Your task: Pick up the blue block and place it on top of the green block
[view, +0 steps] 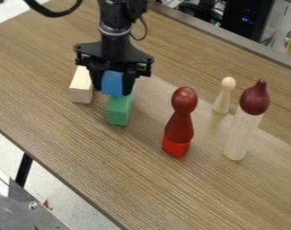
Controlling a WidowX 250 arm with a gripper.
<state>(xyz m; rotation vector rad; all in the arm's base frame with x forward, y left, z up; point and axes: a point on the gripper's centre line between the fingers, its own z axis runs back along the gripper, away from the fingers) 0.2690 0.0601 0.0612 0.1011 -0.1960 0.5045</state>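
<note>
The table (76,143) has a matt, streaky wood-grain surface. At right, the tall cylinder (240,134) looks like smooth pale wood; its dark red top (254,99) is glossy, like varnished wood.

Tabletop (52,112): left block (82,90) beside right block (118,111), cube (112,83) above latter; rightward, pawn (179,125) on base (175,147); farther right, bulb (254,99) on cylinder (239,137); peg (223,101) behind, toward far edge.

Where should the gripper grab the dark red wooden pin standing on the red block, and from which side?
I'd lower the fingers from above, either side of the narrow neck of the dark red wooden pin, under its round head: that waist should resist slipping. It stands upright on the red block, so squeeze evenly. The gripper must release the blue block first.
</note>
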